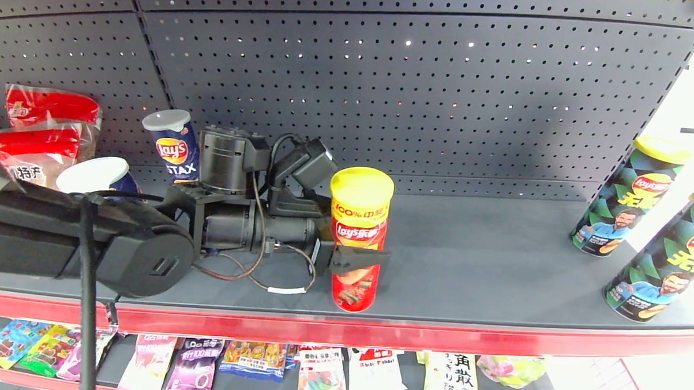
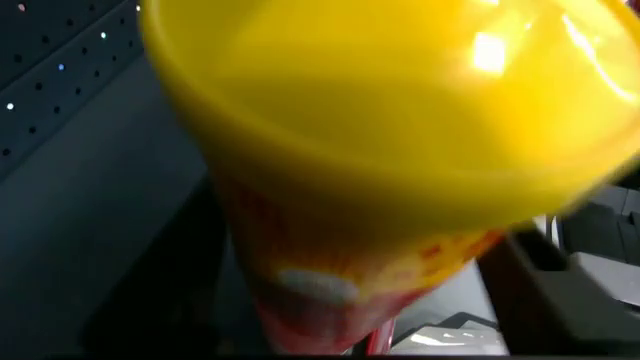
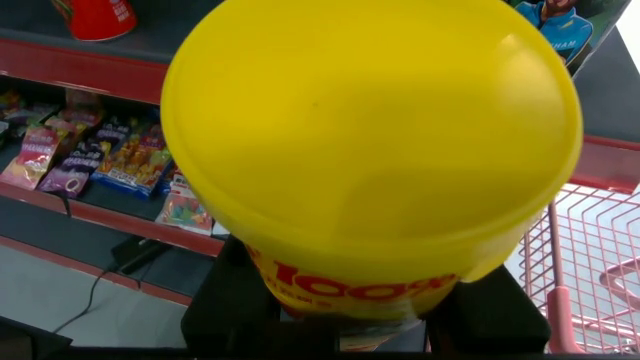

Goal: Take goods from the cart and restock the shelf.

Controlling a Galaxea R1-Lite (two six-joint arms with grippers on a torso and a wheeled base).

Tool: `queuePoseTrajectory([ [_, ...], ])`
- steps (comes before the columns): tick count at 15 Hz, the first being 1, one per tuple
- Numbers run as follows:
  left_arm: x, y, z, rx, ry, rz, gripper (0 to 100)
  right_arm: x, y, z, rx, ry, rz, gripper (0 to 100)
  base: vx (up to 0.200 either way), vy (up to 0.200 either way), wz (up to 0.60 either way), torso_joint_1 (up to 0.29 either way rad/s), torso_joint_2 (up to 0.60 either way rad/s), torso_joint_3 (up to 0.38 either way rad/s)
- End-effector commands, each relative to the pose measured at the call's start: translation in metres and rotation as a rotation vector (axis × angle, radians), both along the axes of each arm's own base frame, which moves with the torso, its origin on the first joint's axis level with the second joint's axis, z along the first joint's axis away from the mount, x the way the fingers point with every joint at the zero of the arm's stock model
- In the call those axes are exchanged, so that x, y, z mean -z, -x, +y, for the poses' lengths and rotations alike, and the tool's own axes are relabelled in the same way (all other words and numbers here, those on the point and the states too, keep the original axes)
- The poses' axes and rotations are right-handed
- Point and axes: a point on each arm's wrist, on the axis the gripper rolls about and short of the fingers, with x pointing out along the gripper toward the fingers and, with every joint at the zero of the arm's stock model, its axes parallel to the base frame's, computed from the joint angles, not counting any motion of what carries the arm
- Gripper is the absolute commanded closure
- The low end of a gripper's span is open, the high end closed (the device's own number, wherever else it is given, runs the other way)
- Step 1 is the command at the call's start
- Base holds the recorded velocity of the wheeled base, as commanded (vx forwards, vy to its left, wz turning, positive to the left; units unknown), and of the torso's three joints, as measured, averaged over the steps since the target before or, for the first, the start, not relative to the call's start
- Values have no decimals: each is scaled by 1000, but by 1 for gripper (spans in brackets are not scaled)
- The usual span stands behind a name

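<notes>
A red chip can with a yellow lid (image 1: 360, 218) stands upright on the grey shelf (image 1: 483, 263), close to its red front edge. My left gripper (image 1: 359, 254) reaches in from the left and is opening around the can's middle, one dark finger (image 1: 361, 257) crossing its front. In the left wrist view the same can's lid (image 2: 400, 110) sits close up, with a finger (image 2: 560, 290) beside it. My right gripper (image 3: 350, 325) is shut on a second yellow-lidded can (image 3: 370, 140), held in front of the shelf, near the pink cart (image 3: 590, 270).
Blue chip cans (image 1: 175, 146) and red snack bags (image 1: 43, 132) stand at the shelf's back left. Two green-and-black cans (image 1: 629, 199) stand at the right end. Between them the shelf is bare. Candy bags (image 1: 254, 359) fill the lower shelf.
</notes>
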Motion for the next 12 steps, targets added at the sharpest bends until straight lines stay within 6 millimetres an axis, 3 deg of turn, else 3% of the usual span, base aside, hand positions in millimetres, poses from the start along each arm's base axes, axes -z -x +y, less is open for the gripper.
queuePoseTrajectory([
  [1, 0, 5, 3, -3, 0, -1, 0, 0, 0, 0, -1, 1, 2, 100, 0, 0, 0, 0, 0, 0],
  [5, 2, 27, 26, -53, -25, 22, 0, 0, 0, 0, -2, -1, 2, 100, 0, 0, 0, 0, 0, 0],
  [7, -3, 46, 52, -118, -24, 6, 0, 0, 0, 0, -3, -1, 2, 100, 0, 0, 0, 0, 0, 0],
  [11, -8, 102, 96, -220, -15, -33, 0, 0, 0, 0, -7, 0, 2, 100, 0, 0, 0, 0, 0, 0],
  [12, -9, 124, 107, -257, 8, -26, 0, 0, 0, 0, -10, 0, 2, 100, 0, 0, 0, 0, 0, 0],
])
